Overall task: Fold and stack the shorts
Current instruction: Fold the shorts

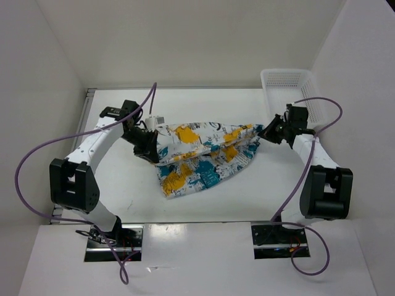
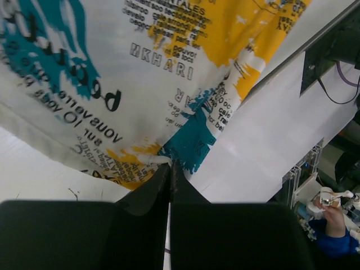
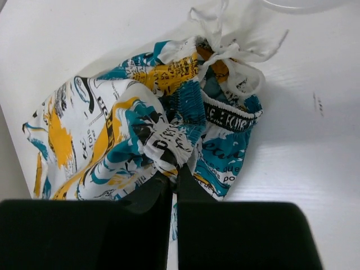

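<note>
The left claw [image 2: 170,167] is pinched shut on a thin edge of the shorts [image 1: 203,157], and the right claw [image 3: 175,173] is likewise closed on a bunch of fabric beside the black lettered waistband [image 3: 230,115] and the white drawstring [image 3: 236,53]. Between the two grips the upper layer runs fairly taut across the middle of the desk [image 1: 203,111], while the rest sags in a loose lobe toward the near edge. I judge the fold as started but not finished: the cloth looks doubled and is uneven and not laid flat. No stack shows anywhere, and only this one pair is visible. The white mesh basket [image 1: 271,92] stands apart at the far right corner.
</note>
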You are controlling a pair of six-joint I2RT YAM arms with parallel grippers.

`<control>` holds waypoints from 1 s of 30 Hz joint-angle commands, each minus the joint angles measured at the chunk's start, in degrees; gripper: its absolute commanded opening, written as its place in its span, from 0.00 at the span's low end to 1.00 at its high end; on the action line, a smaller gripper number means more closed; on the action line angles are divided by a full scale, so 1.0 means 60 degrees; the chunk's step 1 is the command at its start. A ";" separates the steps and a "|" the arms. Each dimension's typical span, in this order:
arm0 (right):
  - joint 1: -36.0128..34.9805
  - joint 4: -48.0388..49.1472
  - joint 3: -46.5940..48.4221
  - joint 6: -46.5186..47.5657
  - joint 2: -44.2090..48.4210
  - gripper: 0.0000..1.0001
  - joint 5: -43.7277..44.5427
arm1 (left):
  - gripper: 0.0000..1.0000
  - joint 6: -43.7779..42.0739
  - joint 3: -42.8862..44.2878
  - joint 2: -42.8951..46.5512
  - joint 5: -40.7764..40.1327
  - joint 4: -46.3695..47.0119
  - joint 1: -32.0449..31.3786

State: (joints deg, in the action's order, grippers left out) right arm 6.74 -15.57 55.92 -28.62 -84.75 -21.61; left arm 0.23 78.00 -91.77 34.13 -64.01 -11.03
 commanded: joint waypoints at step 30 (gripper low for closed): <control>-0.4242 -0.1405 0.1125 0.0229 0.0124 0.00 0.3312 | 0.63 -0.0038 -0.2174 -0.0450 -0.3490 0.5349 -0.2850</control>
State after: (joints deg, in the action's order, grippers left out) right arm -18.70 -24.43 62.35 -26.74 -79.57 -3.18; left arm 0.25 64.40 -91.09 16.99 -40.60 -27.49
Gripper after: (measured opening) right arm 0.006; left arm 0.625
